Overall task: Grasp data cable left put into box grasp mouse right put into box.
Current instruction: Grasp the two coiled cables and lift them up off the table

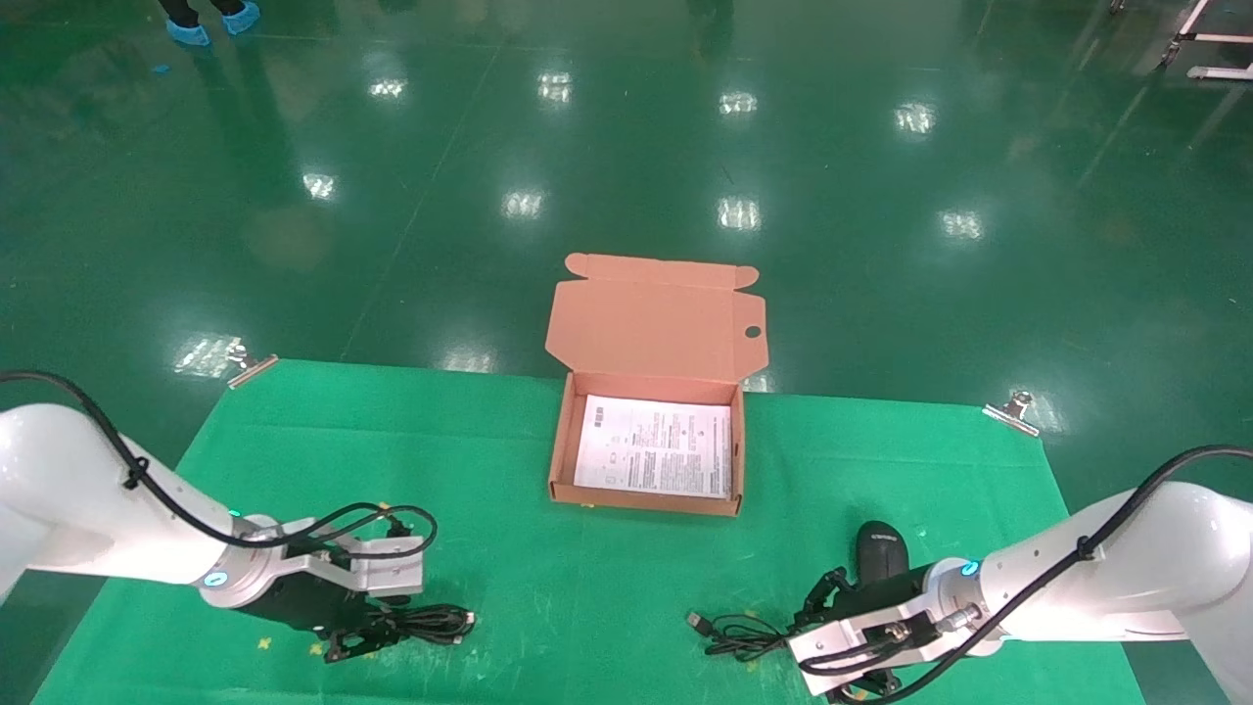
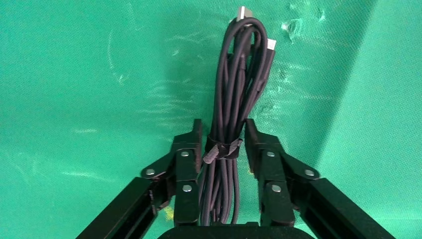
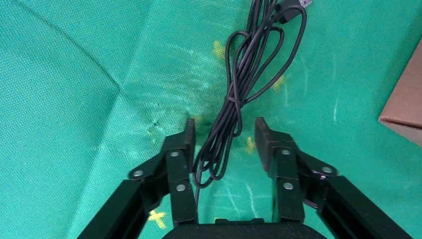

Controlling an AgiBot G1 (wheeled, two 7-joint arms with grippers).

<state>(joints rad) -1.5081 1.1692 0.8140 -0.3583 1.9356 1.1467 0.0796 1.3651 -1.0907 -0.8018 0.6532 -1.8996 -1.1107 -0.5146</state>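
Note:
The data cable (image 1: 431, 622), a long black strapped bundle with metal-tipped plugs, lies on the green cloth at the front left. My left gripper (image 1: 362, 641) is down at it, and in the left wrist view the gripper (image 2: 224, 132) is closing on the data cable (image 2: 239, 74) at its strap. The black mouse (image 1: 881, 551) lies at the front right with its looped cord (image 1: 734, 636) beside it. My right gripper (image 1: 820, 592) is low over that cord. In the right wrist view the gripper (image 3: 224, 132) is open, with the cord loops (image 3: 234, 99) between its fingers. The open box (image 1: 646, 494) stands at centre.
A white printed sheet (image 1: 654, 446) lies in the box, whose lid flap (image 1: 656, 323) stands open at the back. A box corner (image 3: 403, 104) shows in the right wrist view. Metal clips (image 1: 253, 370) (image 1: 1013, 409) hold the cloth at the table's far corners.

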